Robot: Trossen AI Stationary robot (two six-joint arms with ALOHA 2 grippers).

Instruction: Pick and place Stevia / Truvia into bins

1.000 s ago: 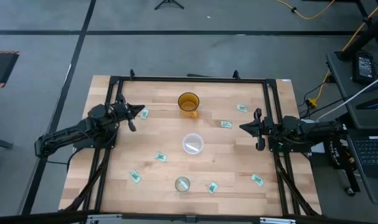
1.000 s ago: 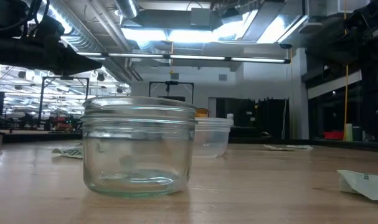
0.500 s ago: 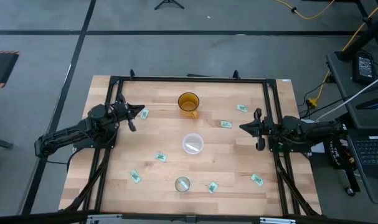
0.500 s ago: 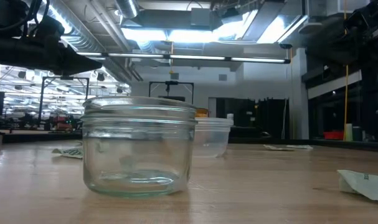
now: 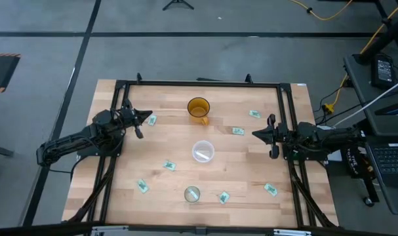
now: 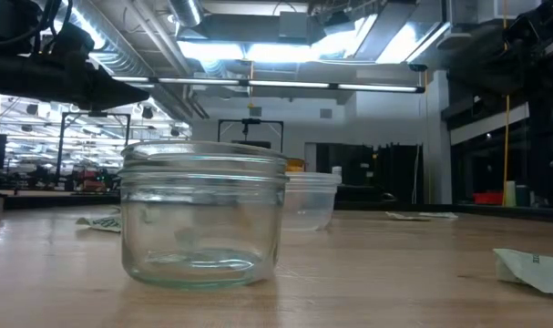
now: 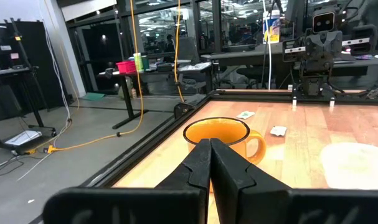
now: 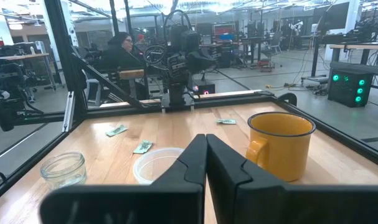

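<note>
Several green-and-white sachets lie flat on the wooden table, among them one (image 5: 152, 120) just off my left gripper's tip, one (image 5: 238, 130) near my right gripper, and others (image 5: 169, 166) (image 5: 271, 189) nearer the near edge. The wide whitish bin (image 5: 202, 151) stands mid-table; the small greenish glass bin (image 5: 192, 194) stands near the near edge and shows close up in the low view (image 6: 203, 214). My left gripper (image 5: 146, 117) (image 7: 210, 144) is shut and held above the table's left side. My right gripper (image 5: 254, 134) (image 8: 205, 138) is shut at the right side.
An orange mug (image 5: 199, 109) stands toward the far edge, between the two arms. A black frame (image 5: 199, 83) runs round the table. A person (image 8: 121, 45) sits in the room beyond the left side. Sachets lie between the bins and either arm.
</note>
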